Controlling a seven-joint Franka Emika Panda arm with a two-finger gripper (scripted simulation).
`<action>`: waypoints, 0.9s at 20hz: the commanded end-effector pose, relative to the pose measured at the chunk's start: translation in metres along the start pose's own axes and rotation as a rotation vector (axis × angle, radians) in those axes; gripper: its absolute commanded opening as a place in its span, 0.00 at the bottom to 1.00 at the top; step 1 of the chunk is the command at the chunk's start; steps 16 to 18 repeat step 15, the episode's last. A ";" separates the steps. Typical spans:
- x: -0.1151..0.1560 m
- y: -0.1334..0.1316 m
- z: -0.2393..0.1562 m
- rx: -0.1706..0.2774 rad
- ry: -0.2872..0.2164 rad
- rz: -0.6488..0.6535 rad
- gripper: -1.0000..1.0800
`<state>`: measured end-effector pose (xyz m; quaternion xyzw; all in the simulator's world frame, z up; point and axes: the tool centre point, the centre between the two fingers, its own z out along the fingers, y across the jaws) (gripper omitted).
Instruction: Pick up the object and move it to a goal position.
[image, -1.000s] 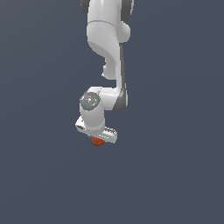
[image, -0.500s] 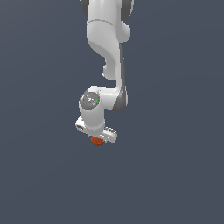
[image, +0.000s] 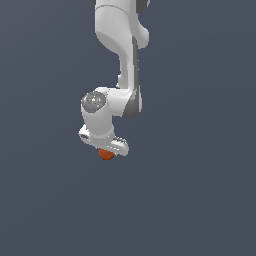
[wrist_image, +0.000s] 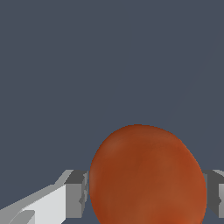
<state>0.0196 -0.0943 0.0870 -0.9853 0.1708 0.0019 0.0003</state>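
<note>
In the exterior view the white arm (image: 120, 60) hangs downward, and the ball (image: 105, 154) peeks out beneath its pincer (image: 106, 151). In the wrist view the ball (wrist_image: 148, 175) sits clamped between both grey fingers (wrist_image: 77, 194).

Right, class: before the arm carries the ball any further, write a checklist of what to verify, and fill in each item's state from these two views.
1. Orange-red ball sits between the fingers: ok, a pad shows on each side of it in the wrist view.
2. Pads touching the ball: ok, both sit flush against it.
3. Gripper has the ball tucked under it in the exterior view: ok.
4. Ball lifted off a surface: cannot tell, the background is uniform grey.
5. Goal position marked: cannot tell, no marker shows in either view.
6. Obstacles near the arm: ok, none visible.
</note>
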 end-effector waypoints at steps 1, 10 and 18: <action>-0.002 0.011 -0.020 0.001 0.003 0.001 0.00; -0.008 0.041 -0.071 0.001 0.003 0.001 0.00; -0.008 0.046 -0.080 0.001 0.003 0.001 0.00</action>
